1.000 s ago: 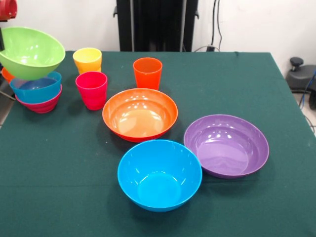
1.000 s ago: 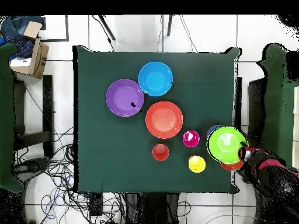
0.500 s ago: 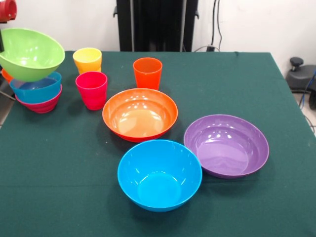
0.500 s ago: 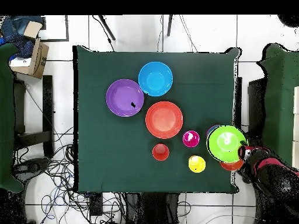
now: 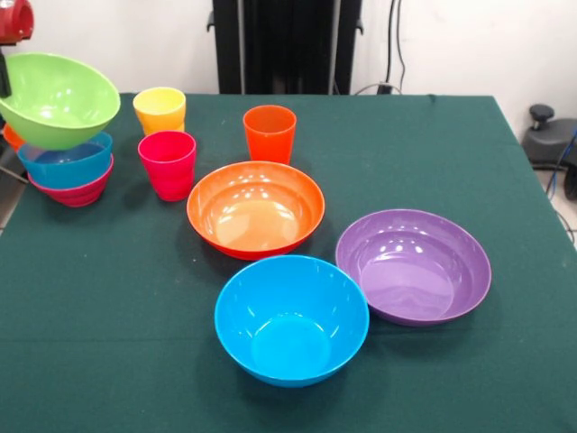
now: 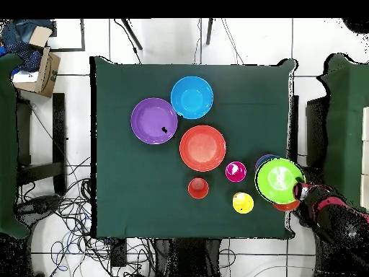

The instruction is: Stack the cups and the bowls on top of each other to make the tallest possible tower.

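At the left edge of the table [image 5: 108,298], the lime bowl [image 5: 57,97] hangs tilted above a small tower [image 5: 70,171]: a translucent blue bowl [image 5: 65,161] nested in a magenta bowl [image 5: 77,191], with a sliver of orange bowl [image 5: 11,137] behind them. The gripper [image 6: 299,192] is at the lime bowl's rim; its jaws are clamped on that rim, holding the bowl up. Next come the yellow cup [image 5: 160,109] and, just in front of it, the red-pink cup [image 5: 168,163], then the orange cup [image 5: 270,133]. All three stand upright and empty. The large orange bowl [image 5: 256,208] sits mid-table, the blue bowl [image 5: 291,318] nearer, touching the purple bowl [image 5: 414,265] on the right. Each is empty. No writing is readable.
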Available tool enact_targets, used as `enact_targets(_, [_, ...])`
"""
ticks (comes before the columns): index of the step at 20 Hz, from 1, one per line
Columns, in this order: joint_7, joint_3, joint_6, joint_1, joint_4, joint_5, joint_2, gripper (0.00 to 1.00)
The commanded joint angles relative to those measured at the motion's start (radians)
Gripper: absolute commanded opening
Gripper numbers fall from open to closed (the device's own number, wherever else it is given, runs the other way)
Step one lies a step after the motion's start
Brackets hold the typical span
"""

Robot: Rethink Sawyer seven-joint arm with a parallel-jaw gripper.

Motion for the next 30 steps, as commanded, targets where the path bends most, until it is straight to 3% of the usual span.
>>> enact_targets(1, [-0.108,-0.067,0.0,0.104,-0.046,-0.059,0.053,0.0])
enact_targets(14, [-0.068,-0.104,-0.037,0.138,-0.055,-0.071,0.061,0.0])
enact_targets(17, [-0.111,-0.09,-0.017,0.124,-0.051,-0.051,0.069,0.0])
enact_targets(18, [-0.126,-0.085,-0.01,0.12,-0.049,-0.044,0.071,1.0])
enact_targets(30, [-0.155,-0.081,0.003,0.112,-0.04,-0.043,0.059,1.0])
